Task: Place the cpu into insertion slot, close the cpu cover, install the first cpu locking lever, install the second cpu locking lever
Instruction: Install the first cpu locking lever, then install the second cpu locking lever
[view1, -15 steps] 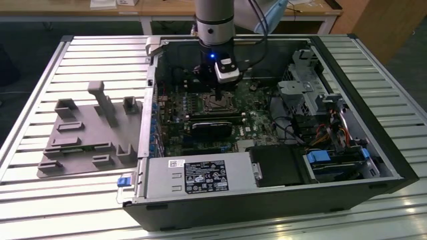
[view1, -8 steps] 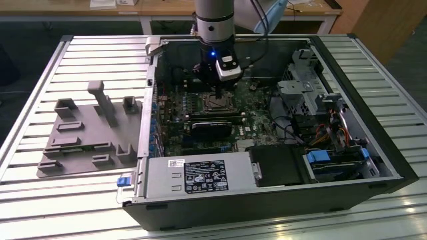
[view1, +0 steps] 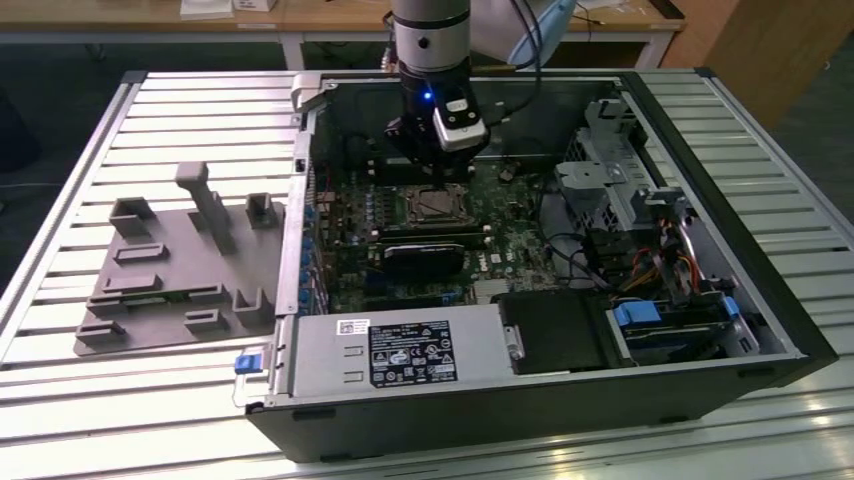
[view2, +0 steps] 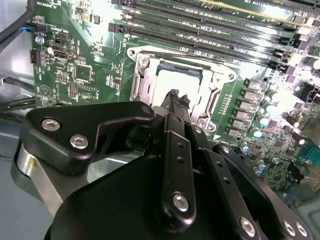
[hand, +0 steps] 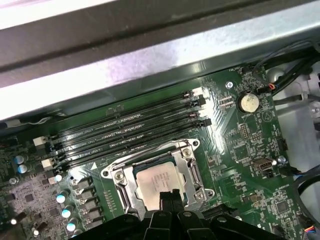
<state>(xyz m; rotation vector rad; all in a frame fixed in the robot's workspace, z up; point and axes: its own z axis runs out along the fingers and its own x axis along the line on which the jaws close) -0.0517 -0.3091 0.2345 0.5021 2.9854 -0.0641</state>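
Observation:
The cpu (hand: 156, 178) lies with its silver top up in the insertion slot (view1: 434, 206) on the green board. The cpu cover (hand: 189, 166), a grey metal frame, lies flat around the chip and shows again in the second wrist view (view2: 216, 79). My gripper (hand: 167, 198) hangs just over the socket's edge with its black fingers pressed together, shut on nothing that I can see. In the second wrist view the fingertips (view2: 173, 95) stand at the rim of the cpu (view2: 172, 80). In the exterior view the gripper (view1: 446, 172) is low inside the open case, just behind the socket.
Long black memory slots (hand: 130, 131) run beside the socket. A black card (view1: 427, 255) stands in front of it, with a power supply (view1: 387, 352) nearer still. Drive cages and cables (view1: 627, 190) fill the exterior view's right. A grey fixture block (view1: 174, 270) sits outside the case.

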